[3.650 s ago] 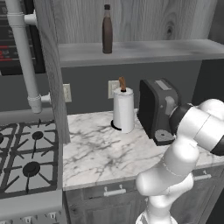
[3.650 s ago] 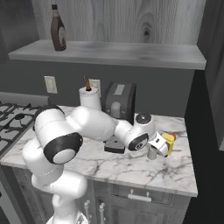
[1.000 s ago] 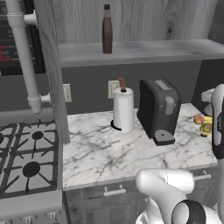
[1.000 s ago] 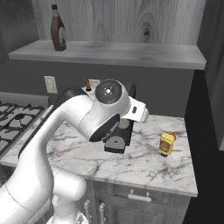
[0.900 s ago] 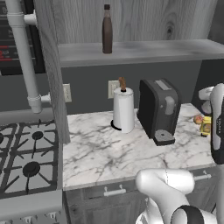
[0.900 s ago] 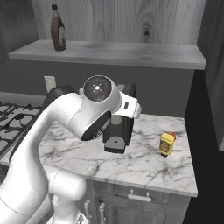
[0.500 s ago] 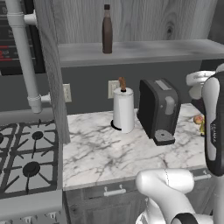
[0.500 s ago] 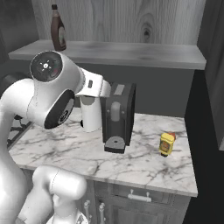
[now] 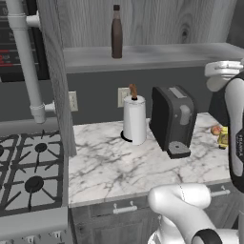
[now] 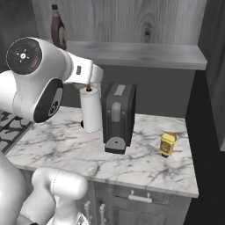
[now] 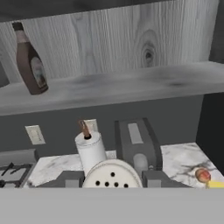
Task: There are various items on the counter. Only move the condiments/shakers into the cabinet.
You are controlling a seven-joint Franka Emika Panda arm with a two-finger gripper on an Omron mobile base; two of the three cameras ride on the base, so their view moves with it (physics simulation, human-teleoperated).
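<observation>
A white paper-towel roll (image 9: 134,119) stands upright on a dark holder, its brown post poking out of the top. Just beside it, toward the right, sits the black coffee machine (image 9: 172,120) with a round drip tray at its foot. Two pale wall outlets (image 9: 73,101) are set in the dark backsplash. At the left lies the gas stove top (image 9: 26,171), with a white pipe (image 9: 26,57) rising above it

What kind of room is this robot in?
It looks like a kitchen. There is a gas stove beside a marble counter, a black coffee machine and a paper-towel roll stand on it, and a brown bottle sits on the cabinet shelf above.
</observation>
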